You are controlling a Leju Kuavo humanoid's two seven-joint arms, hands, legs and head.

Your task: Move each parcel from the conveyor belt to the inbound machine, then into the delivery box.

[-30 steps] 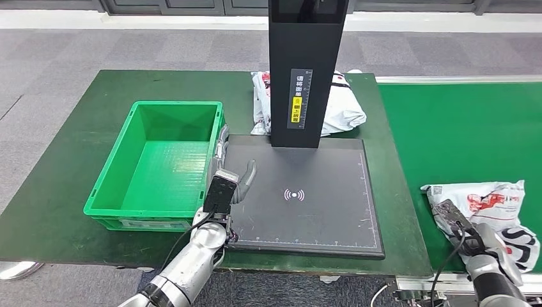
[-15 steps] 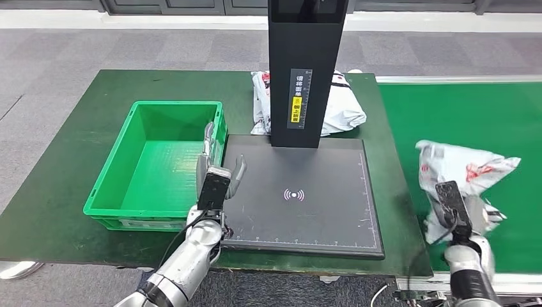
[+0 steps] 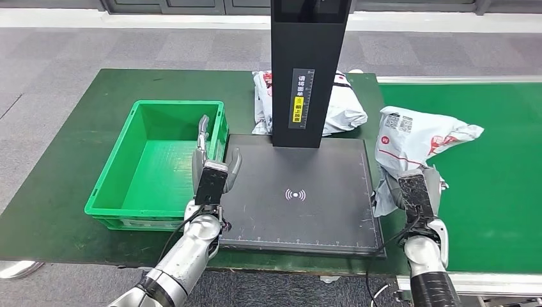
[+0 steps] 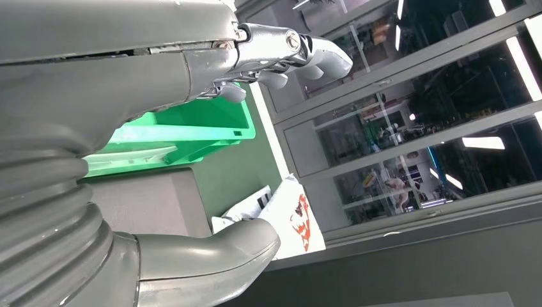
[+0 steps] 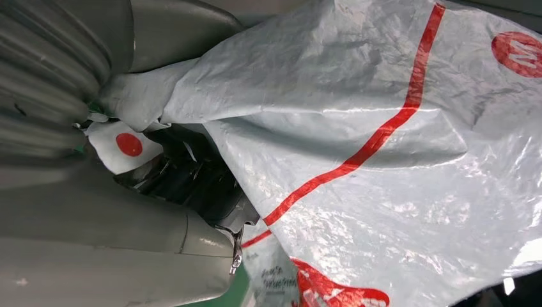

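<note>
A white plastic parcel (image 3: 415, 137) with red print and a shipping label is lifted off the green conveyor belt (image 3: 486, 134), crumpled, over the belt's left edge beside the black inbound machine (image 3: 307, 192). The green delivery box (image 3: 156, 166) sits open near the tabletop's left edge.

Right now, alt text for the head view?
The right robot hand holds a white parcel lifted at the black scanner pad's right edge. The left robot hand hovers open by the empty green bin; another parcel lies behind the post.
</note>
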